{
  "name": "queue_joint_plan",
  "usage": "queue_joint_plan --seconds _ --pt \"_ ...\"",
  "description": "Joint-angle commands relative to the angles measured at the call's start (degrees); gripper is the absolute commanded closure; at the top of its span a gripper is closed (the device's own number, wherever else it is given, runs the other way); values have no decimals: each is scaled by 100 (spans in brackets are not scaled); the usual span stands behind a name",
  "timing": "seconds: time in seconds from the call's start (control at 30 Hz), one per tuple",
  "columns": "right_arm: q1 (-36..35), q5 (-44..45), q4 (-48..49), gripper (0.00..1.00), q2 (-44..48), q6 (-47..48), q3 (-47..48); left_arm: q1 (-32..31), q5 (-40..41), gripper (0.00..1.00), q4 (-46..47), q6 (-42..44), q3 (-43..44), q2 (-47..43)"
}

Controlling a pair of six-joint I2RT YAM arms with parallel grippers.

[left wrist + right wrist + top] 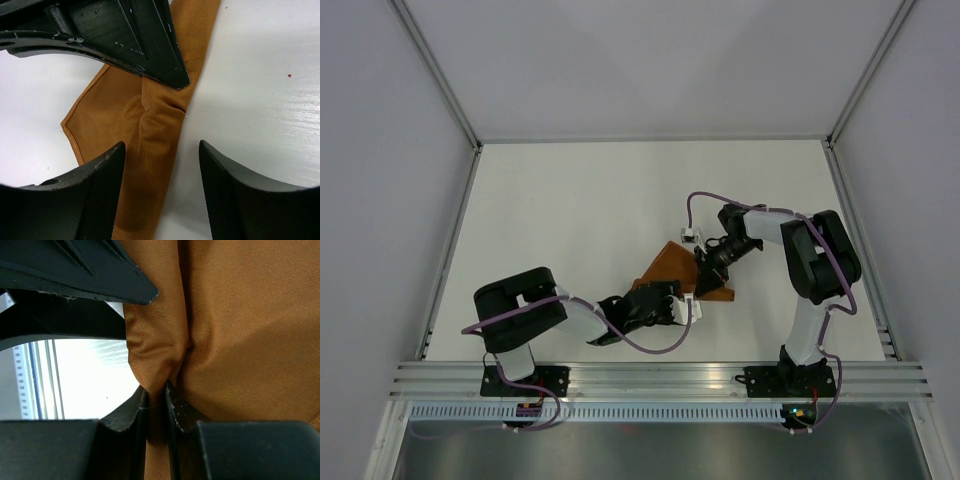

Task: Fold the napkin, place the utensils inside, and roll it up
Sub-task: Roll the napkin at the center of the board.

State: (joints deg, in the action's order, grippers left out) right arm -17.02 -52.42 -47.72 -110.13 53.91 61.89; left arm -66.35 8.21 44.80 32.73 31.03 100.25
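Observation:
The rust-orange napkin (pixel 670 262) lies folded and partly rolled at the middle of the white table. My right gripper (pixel 706 268) is shut on a bunched fold of the napkin (pixel 240 315), pinched between its jaws (pixel 156 387). My left gripper (pixel 670 306) is open over the napkin's narrow rolled edge (pixel 150 130); the cloth lies between its jaws (pixel 162 147), closer to the left finger. The right gripper's fingers (pixel 160 65) show just ahead, pressed on the same fold.
The white table (pixel 570 220) is boxed in by pale walls on the left, back and right. An aluminium rail (pixel 660 375) runs along the near edge by the arm bases. The two grippers sit very close together.

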Motion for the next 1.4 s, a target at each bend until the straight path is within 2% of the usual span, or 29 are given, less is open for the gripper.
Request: queue_joint_plan --seconds 0.0,0.2,0.47,0.57,0.63,0.83,0.9,0.97,1.07,1.37 --pt "14 672 -61 88 -343 480 -81 -10 -267 35 -445 -73 97 144" --pt "23 690 -70 88 -387 471 -37 87 -442 38 -630 -337 219 355" --pt "41 698 -211 88 -483 515 122 183 -1021 66 -1393 -750 509 478" --pt "58 716 -167 88 -449 480 104 218 -1276 80 -1683 -943 624 513" --pt "58 760 -54 84 -387 393 43 332 -1557 94 -1824 -1136 685 505" --pt "58 1050 570 68 130 94 -265 693 -2314 98 -1851 -1821 641 469" --pt "84 1068 659 59 376 50 -388 895 -2875 98 -1799 -2067 615 496" --pt "111 1033 685 50 561 41 -423 1053 -3060 98 -1694 -2209 563 513" --pt "198 989 835 42 1001 -38 -563 1246 -3394 98 -1526 -2481 492 583" --pt "330 1164 1581 36 2565 -320 -1143 1835 -4827 98 -2105 -3053 1028 1181"
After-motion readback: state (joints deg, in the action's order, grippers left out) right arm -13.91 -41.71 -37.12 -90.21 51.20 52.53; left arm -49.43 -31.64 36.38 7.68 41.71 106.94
